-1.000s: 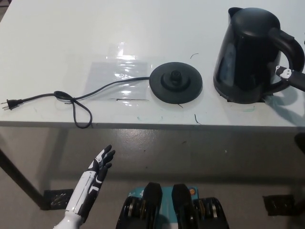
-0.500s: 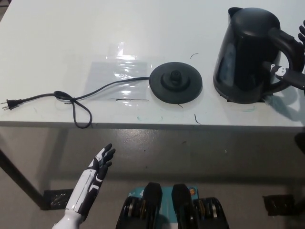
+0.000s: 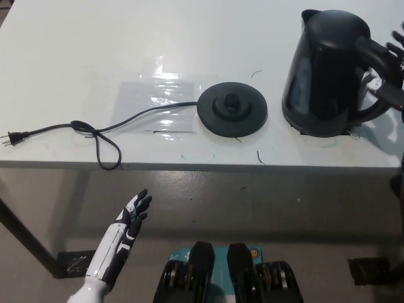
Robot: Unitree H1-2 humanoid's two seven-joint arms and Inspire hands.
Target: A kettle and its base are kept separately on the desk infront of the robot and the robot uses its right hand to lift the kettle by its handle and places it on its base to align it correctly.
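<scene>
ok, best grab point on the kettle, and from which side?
Take the kettle by its handle, the black loop on its right side, coming in from the right where the right robot hand already is. The kettle stands upright with the loop's opening clear for the fingers. The base lies to its left, so a right-side approach keeps that path clear.

kettle [image 3: 328, 72] stands on the desk [image 3: 95, 50] at right; its base [image 3: 232, 108] lies just left of it, apart. power cord [image 3: 95, 132] runs left from the base. right hand [image 3: 390, 66] at the kettle's handle; left hand [image 3: 129, 221] below the desk's front edge.
</scene>
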